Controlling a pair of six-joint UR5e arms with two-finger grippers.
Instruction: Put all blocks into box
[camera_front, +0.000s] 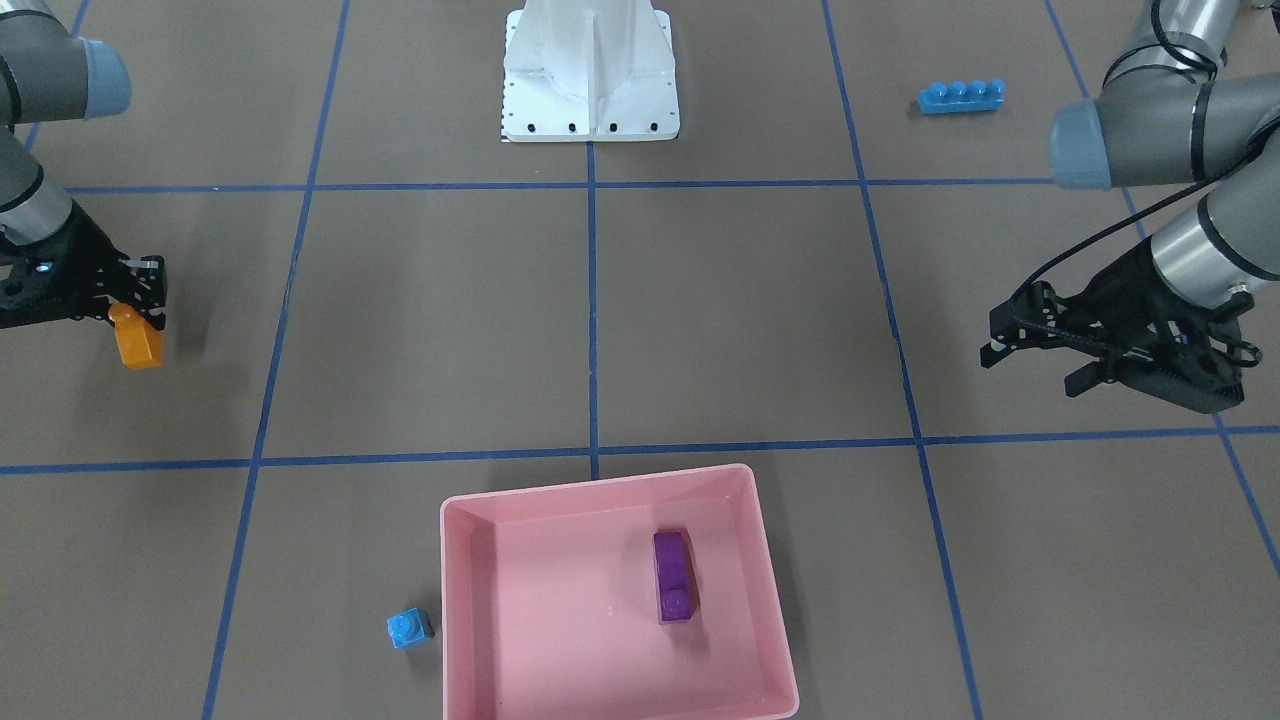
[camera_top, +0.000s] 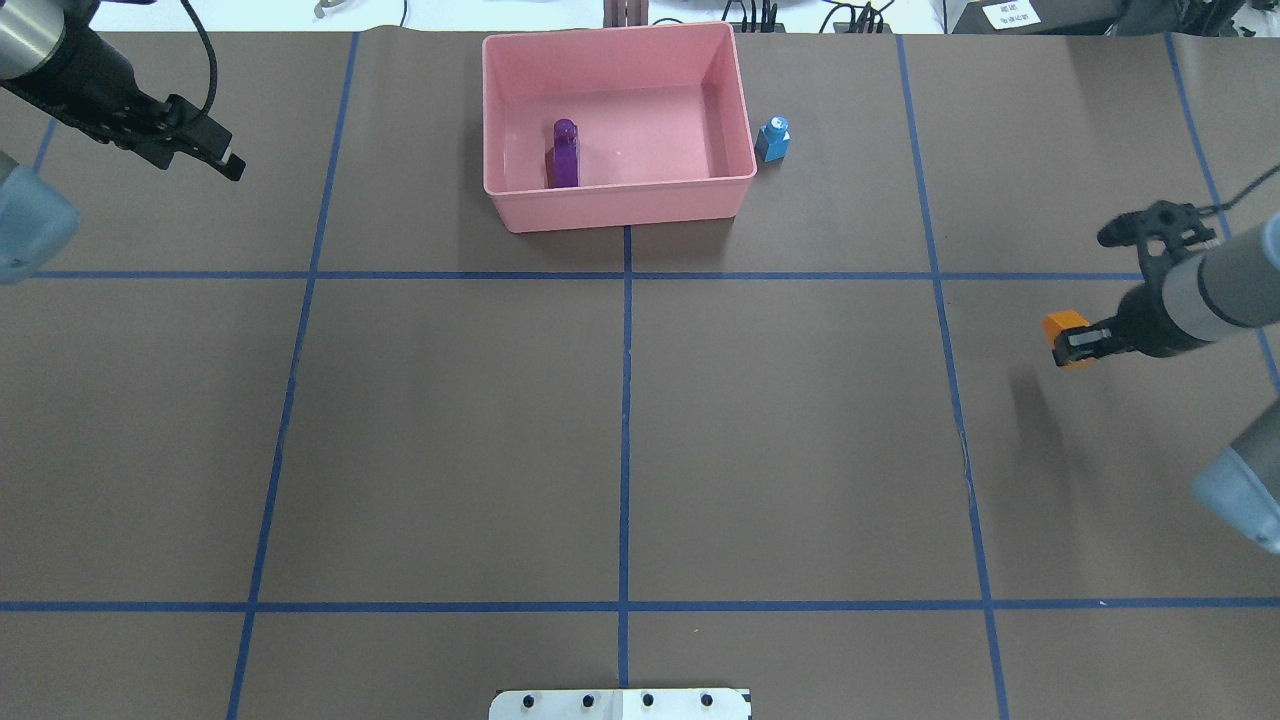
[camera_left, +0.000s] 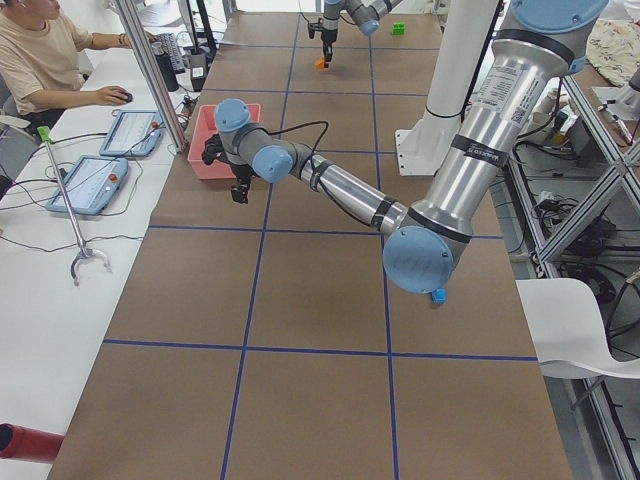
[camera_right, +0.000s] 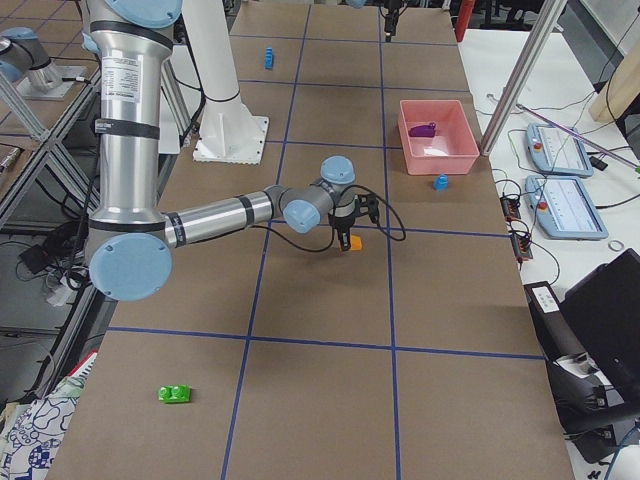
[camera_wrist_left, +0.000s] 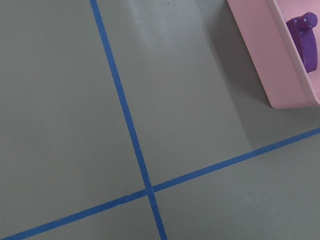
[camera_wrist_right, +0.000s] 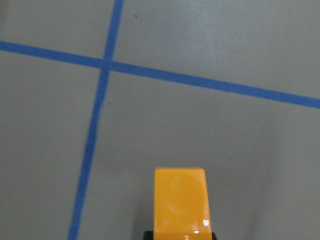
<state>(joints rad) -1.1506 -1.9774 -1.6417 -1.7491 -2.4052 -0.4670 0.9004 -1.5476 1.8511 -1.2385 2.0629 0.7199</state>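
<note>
Purple brick (camera_front: 675, 577) lies in the pink box (camera_front: 600, 484). Right gripper (camera_front: 140, 305) pinches the orange brick (camera_front: 137, 342); left gripper (camera_front: 1030, 370) is spread, empty. Blue cube (camera_front: 409, 628), long blue brick (camera_front: 960, 96) and green brick (camera_right: 175, 394) lie outside.

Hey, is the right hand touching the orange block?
Touching. The front-facing view shows the right hand closed on the upper end of the orange block.

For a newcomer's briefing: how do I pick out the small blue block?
Find the pink box. Just outside its wall, on the robot's right, stands a tiny blue cube. The purple brick lies inside; the other blue brick is long.
</note>
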